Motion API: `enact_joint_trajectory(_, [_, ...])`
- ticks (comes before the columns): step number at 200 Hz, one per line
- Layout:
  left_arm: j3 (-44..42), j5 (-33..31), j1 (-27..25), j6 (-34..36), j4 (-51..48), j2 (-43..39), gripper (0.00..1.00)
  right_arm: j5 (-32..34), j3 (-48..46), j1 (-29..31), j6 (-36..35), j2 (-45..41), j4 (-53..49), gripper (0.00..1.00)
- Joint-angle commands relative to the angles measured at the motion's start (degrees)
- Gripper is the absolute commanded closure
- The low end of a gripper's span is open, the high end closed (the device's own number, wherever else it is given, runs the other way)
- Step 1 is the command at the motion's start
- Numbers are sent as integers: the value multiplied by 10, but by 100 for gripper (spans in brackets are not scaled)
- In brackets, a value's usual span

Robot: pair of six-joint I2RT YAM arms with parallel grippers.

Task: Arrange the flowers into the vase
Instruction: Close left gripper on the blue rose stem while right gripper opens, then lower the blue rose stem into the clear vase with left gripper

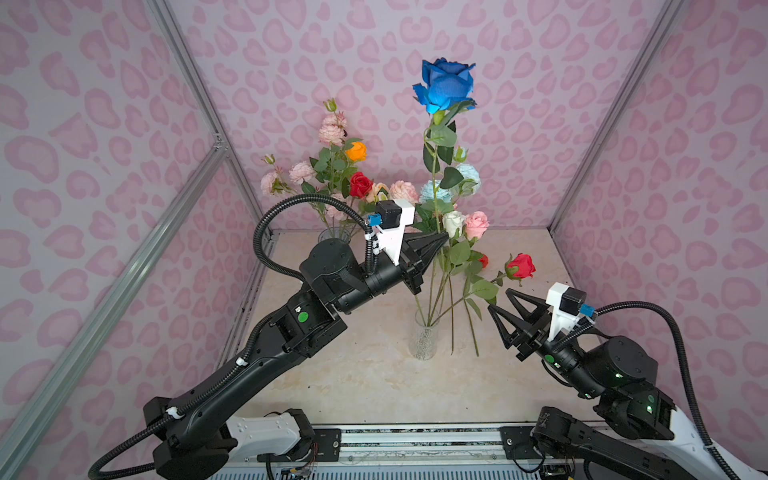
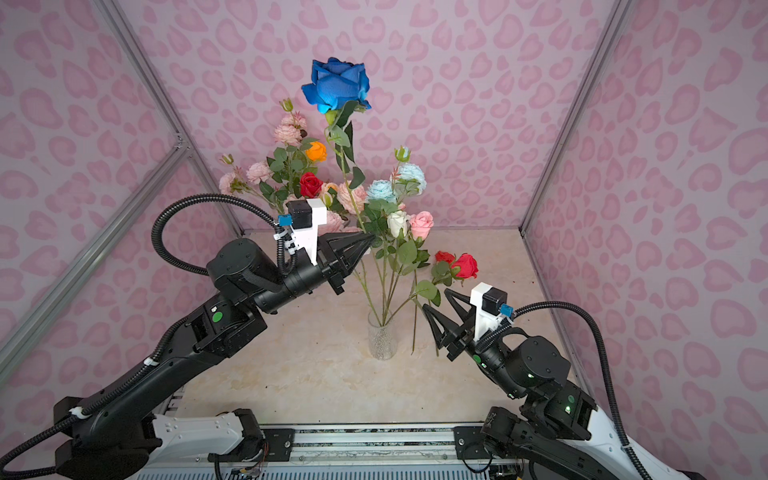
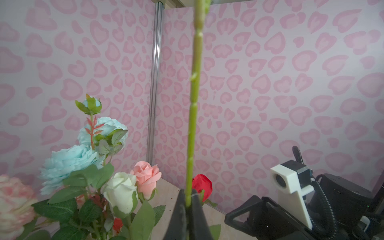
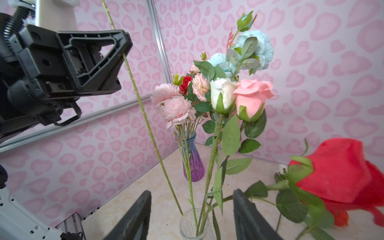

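A tall blue rose (image 1: 446,85) (image 2: 338,85) stands upright over the clear glass vase (image 1: 424,340) (image 2: 382,338) (image 4: 193,224). My left gripper (image 1: 444,237) (image 2: 372,239) (image 3: 188,199) is shut on its green stem (image 3: 195,83) (image 4: 143,108), well above the vase. The stem's lower end reaches the vase's rim. A white rose (image 1: 453,222) (image 4: 221,93), a pink rose (image 1: 476,224) (image 4: 252,97) and a red rose (image 1: 521,266) (image 4: 340,170) lean out of this vase. My right gripper (image 1: 499,300) (image 2: 435,300) (image 4: 192,192) is open and empty, just right of the vase, below the red rose.
A purple-blue vase (image 4: 190,158) at the back left holds pink peonies (image 1: 301,172), an orange bloom (image 1: 356,151) and a red rose (image 1: 360,185). Light-blue peonies (image 1: 467,178) rise behind the clear vase. Two loose stems (image 1: 473,332) touch the table right of it. Pink walls enclose three sides.
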Motion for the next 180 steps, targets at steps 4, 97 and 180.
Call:
enact_joint_trajectory(4, [-11, -52, 0, 56, -25, -7, 96, 32, 0, 1, -10, -2, -20, 38])
enact_joint_trajectory(97, [-104, -83, 0, 66, 5, 8, 97, 54, -9, 1, -13, -14, -24, 38])
enact_joint_trajectory(180, [-202, -99, 0, 32, 56, 4, 89, 105, -10, 1, -13, -30, -55, 36])
